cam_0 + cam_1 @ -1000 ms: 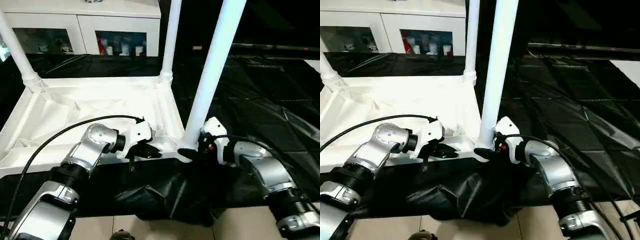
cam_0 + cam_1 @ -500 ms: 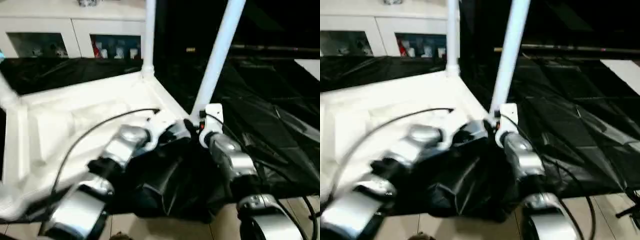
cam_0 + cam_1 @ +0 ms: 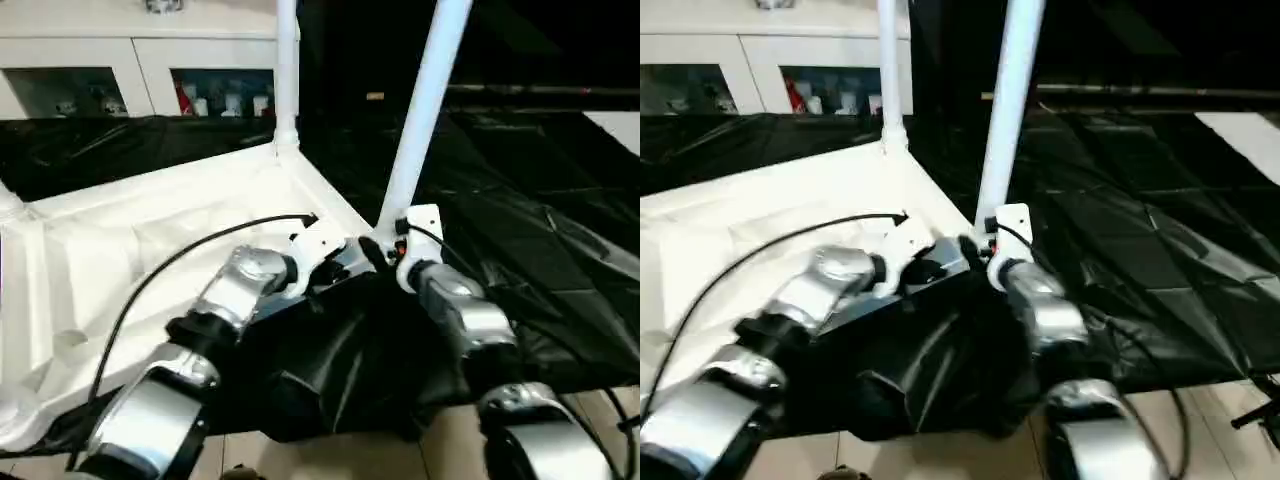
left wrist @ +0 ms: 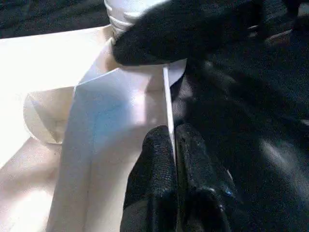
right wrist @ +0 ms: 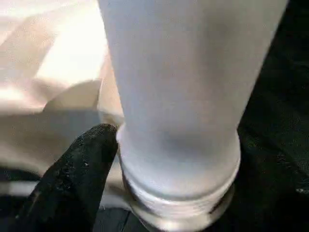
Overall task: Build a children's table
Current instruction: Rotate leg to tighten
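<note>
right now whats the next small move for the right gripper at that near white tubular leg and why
Probably close the right gripper on the near white tubular leg. That leg stands upright in the corner of the upturned white plastic table top, threaded collar at the socket, while the left gripper pinches the top's rim beside it.

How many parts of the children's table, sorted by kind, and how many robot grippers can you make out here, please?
Table top: 1
Legs standing in corner sockets: 3, namely near leg, far leg, left-edge leg
Grippers: 2, namely left gripper pinching the top's rim, right gripper at the near leg's base
Total: 6
</note>
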Available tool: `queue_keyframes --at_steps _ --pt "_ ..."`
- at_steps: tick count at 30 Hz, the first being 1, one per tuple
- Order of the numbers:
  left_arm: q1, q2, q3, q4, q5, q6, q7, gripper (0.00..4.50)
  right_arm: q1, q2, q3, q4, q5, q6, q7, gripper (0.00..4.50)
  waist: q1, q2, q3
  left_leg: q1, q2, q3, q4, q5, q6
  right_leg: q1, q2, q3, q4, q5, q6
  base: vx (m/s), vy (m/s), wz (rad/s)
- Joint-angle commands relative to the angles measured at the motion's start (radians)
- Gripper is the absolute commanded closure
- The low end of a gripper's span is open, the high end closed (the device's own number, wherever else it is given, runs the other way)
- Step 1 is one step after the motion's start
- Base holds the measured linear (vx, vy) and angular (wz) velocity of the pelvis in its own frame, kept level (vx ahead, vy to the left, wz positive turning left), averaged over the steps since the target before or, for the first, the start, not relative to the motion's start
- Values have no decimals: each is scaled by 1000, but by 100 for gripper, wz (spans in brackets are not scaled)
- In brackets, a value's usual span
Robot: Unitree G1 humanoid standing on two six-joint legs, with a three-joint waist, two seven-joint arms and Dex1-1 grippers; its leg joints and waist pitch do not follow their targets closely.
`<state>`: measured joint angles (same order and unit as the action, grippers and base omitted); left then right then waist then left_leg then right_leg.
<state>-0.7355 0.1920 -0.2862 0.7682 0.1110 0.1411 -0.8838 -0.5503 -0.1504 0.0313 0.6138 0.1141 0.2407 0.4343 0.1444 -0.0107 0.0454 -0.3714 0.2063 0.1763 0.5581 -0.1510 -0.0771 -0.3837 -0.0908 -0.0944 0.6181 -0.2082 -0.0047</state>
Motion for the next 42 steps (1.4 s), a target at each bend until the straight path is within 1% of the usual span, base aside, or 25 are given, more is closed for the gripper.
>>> queue_keyframes --at_steps 1,3,4,7,8,11,12,15,16,17,18,20,21,24,25,26,27,31,34,35,36,37,40,41,42 --pt "10 28 -17 -13 2 -31 -56 450 30 -45 42 -84 1 37 105 76 5 2 -68 10 25 -9 -50 -155 26 54 -61 52 -62 47 -197 0 0 0" --pt "14 54 -16 -22 -8 -48 -102 450 61 -97 67 -140 5 48 185 76 8 3 -70 10 27 -8 -47 -144 41 54 -61 52 -59 80 -203 0 0 0" --pt "21 75 -17 -37 -22 -68 -153 450 83 -135 87 -180 8 52 251 76 9 5 -68 10 27 -9 -49 -149 41 54 -61 50 -60 70 -206 0 0 0" --pt "37 107 -24 -72 -49 -86 -245 450 109 -181 113 -235 23 65 338 76 12 7 -67 13 32 -7 -51 -194 31 52 -64 50 -65 17 -213 0 0 0" --pt "54 139 -36 -107 -69 -94 -328 450 127 -211 128 -281 43 83 399 76 13 7 -66 14 33 -8 -51 -201 30 54 -64 51 -65 1 -217 0 0 0" --pt "74 168 -45 -146 -91 -99 -401 450 136 -227 140 -318 64 101 449 76 12 10 -64 16 34 -5 -51 -216 27 46 -64 52 -65 -14 -228 0 0 0" --pt "76 171 -45 -151 -94 -99 -409 450 138 -228 142 -323 67 105 456 76 17 6 -63 16 36 -6 -54 -227 23 46 -67 53 -65 -43 -227 0 0 0" --pt "82 178 -45 -166 -104 -96 -426 450 141 -237 155 -342 73 116 493 76 26 9 -61 22 39 -5 -56 -253 9 39 -68 55 -69 -86 -221 0 0 0" --pt "84 179 -45 -168 -104 -95 -427 450 141 -239 158 -343 71 115 500 76 27 4 -61 21 38 -4 -56 -256 8 40 -69 55 -70 -91 -220 0 0 0" --pt "85 180 -44 -171 -103 -93 -427 450 141 -241 161 -343 69 113 508 76 30 7 -60 22 38 -5 -57 -263 2 38 -69 56 -71 -105 -217 0 0 0" --pt "86 179 -43 -173 -102 -91 -426 450 140 -242 164 -341 69 112 515 76 29 0 -60 18 37 -6 -58 -258 0 42 -70 56 -71 -110 -211 0 0 0" --pt "91 180 -45 -181 -98 -86 -421 450 137 -244 170 -334 73 113 534 76 30 -2 -61 15 36 -7 -57 -239 2 43 -71 55 -68 -105 -204 0 0 0" --pt "91 180 -45 -181 -98 -86 -421 450 137 -244 170 -334 73 113 534 92 31 -1 -62 15 36 -7 -56 -227 5 43 -72 55 -67 -96 -202 0 0 0" --pt "102 181 -45 -192 -95 -81 -415 450 143 -248 182 -325 60 107 543 102 31 -4 -64 12 35 -7 -53 -193 13 45 -70 54 -62 -58 -203 0 0 0" --pt "102 181 -45 -193 -95 -81 -415 450 144 -248 183 -325 59 107 543 119 31 -3 -64 13 34 -6 -52 -187 16 44 -70 54 -61 -48 -205 0 0 0" --pt "105 181 -45 -196 -95 -80 -415 450 145 -248 183 -327 59 109 542 119 31 -6 -65 12 34 -6 -51 -183 18 45 -69 54 -61 -44 -206 0 0 0" --pt "107 180 -44 -201 -96 -75 -411 450 149 -250 180 -329 61 111 543 138 32 -8 -65 11 33 -5 -50 -176 21 45 -69 53 -60 -40 -207 0 0 0" --pt "106 179 -42 -200 -97 -76 -408 450 149 -251 177 -324 61 109 545 166 33 -7 -64 12 33 -4 -49 -178 25 45 -70 54 -61 -51 -206 0 0 0" --pt "113 182 -38 -199 -98 -81 -406 450 154 -248 174 -326 67 114 541 173 31 -5 -65 12 33 -4 -48 -177 23 44 -68 54 -61 -53 -203 0 0 0" --pt "116 181 -39 -196 -96 -83 -403 450 157 -244 171 -325 69 115 534 175 29 -11 -66 12 33 -3 -47 -173 25 45 -68 54 -61 -47 -203 0 0 0" --pt "116 181 -39 -196 -96 -84 -403 450 157 -244 171 -324 69 115 533 175 30 -8 -65 12 33 -4 -48 -172 27 44 -69 54 -61 -50 -203 0 0 0" --pt "118 178 -39 -190 -90 -84 -389 450 164 -235 162 -323 73 117 516 175 29 -11 -65 12 33 -4 -48 -174 27 44 -68 54 -61 -56 -201 0 0 0" --pt "104 150 -24 -146 -59 -60 -278 450 169 -177 112 -283 65 116 378 176 26 -12 -62 13 34 -4 -51 -185 20 42 -70 55 -65 -86 -196 0 0 0" --pt "96 134 -18 -127 -49 -52 -232 450 167 -151 91 -259 59 115 314 176 22 -10 -60 14 33 -6 -55 -216 4 38 -71 55 -71 -132 -191 0 0 0" --pt "83 106 -15 -101 -30 -35 -160 450 155 -104 50 -209 51 113 194 177 18 -13 -57 17 32 -5 -57 -246 -10 35 -73 56 -76 -189 -180 0 0 0"
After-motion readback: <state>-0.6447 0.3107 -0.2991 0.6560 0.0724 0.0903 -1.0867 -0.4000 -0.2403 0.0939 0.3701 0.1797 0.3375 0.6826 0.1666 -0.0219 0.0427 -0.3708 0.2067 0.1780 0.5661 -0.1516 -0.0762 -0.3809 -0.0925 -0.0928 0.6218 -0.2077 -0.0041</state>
